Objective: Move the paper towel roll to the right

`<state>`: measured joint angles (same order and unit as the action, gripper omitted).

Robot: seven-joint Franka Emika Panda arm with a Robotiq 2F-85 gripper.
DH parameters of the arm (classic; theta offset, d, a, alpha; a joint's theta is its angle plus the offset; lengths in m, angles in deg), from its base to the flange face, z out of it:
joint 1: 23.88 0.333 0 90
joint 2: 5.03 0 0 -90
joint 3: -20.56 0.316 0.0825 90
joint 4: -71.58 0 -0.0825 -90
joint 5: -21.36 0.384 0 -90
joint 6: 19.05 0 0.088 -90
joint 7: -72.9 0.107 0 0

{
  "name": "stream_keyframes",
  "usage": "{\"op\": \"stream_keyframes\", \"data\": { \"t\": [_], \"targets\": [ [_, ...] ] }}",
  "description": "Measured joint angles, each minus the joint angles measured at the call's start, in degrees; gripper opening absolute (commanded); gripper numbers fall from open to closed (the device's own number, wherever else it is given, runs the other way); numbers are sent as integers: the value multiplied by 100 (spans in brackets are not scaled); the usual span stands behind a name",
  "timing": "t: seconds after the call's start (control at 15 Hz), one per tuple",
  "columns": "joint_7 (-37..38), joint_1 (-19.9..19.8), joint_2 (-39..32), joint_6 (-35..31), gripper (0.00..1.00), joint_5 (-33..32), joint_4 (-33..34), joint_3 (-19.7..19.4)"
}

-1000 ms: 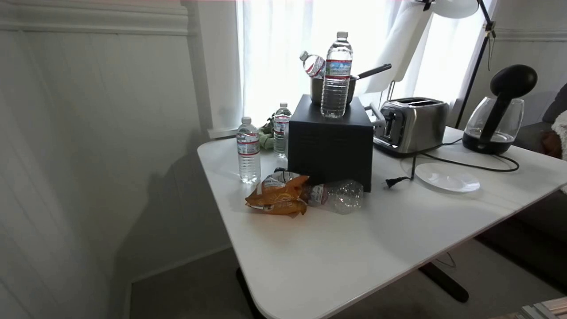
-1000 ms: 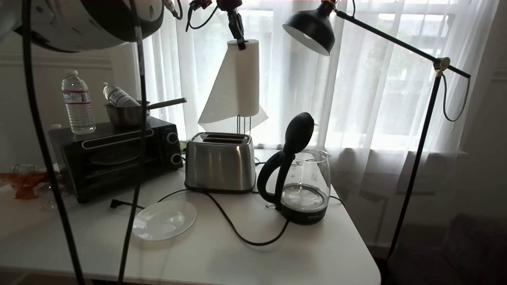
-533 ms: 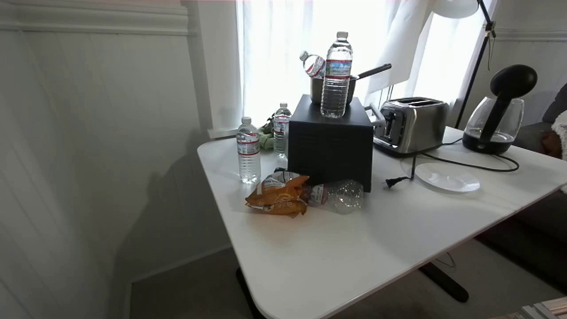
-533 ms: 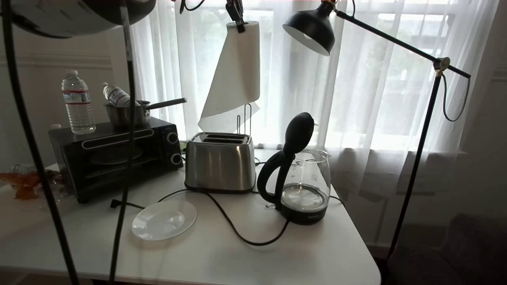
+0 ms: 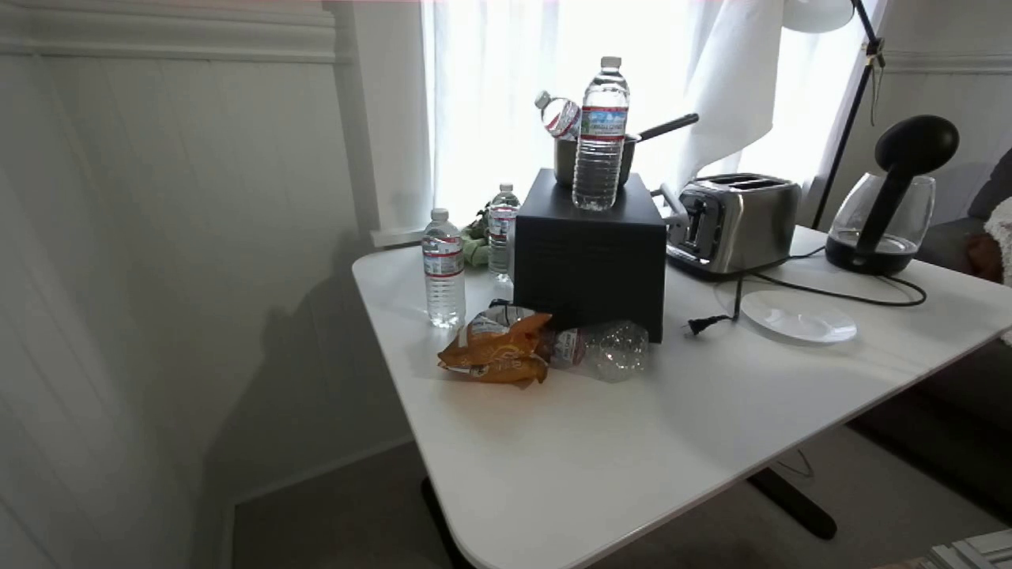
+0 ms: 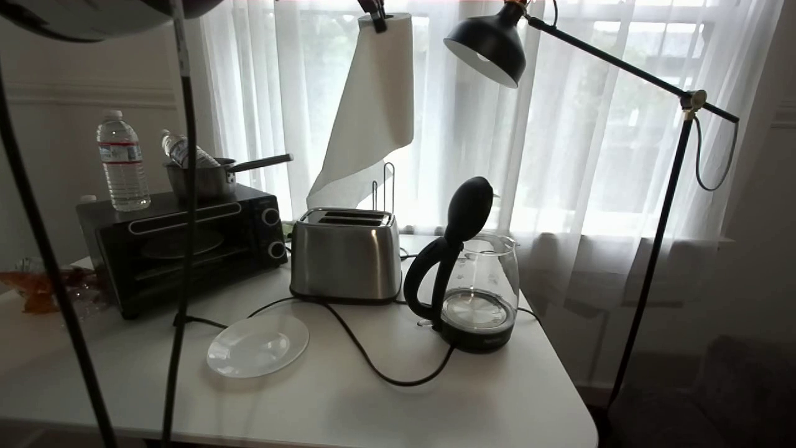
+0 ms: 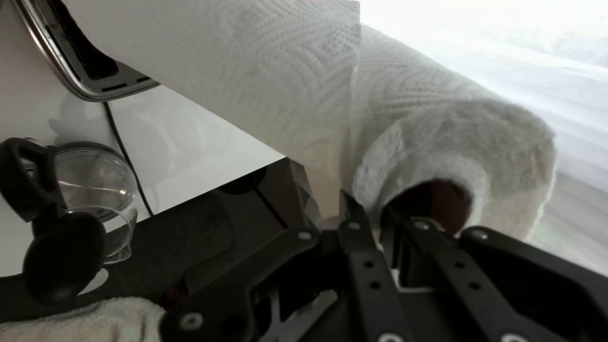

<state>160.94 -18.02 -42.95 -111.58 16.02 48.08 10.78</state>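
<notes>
Sheer white curtains (image 6: 578, 155) backlight a white table (image 5: 545, 442) as a gripper (image 7: 373, 216) pinches the wall of a paper towel roll (image 6: 392, 81), one finger at its hollow centre, the other outside. The roll hangs upright above and behind a silver toaster (image 6: 346, 258), its loose sheet (image 6: 351, 143) trailing down. Water bottles (image 5: 599, 170) wear red-banded labels (image 5: 603, 123), one showing a blue picture, their lettering too small to read; print on an orange bag (image 5: 502, 352) and pale characters on a glass kettle's (image 6: 477, 298) base are likewise illegible

The paper towel roll (image 7: 327, 90) is white, arc-patterned; toaster (image 6: 346, 261) silver.
</notes>
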Motion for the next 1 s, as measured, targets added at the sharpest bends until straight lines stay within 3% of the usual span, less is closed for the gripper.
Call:
{"op": "stream_keyframes", "data": {
  "t": [0.47, 1.0],
  "targets": [
    [30, -106, -5, 1169, 8, -127, -45, 21],
    [-1595, -236, 178, 2653, 8, -125, -42, 138]
  ]
}}
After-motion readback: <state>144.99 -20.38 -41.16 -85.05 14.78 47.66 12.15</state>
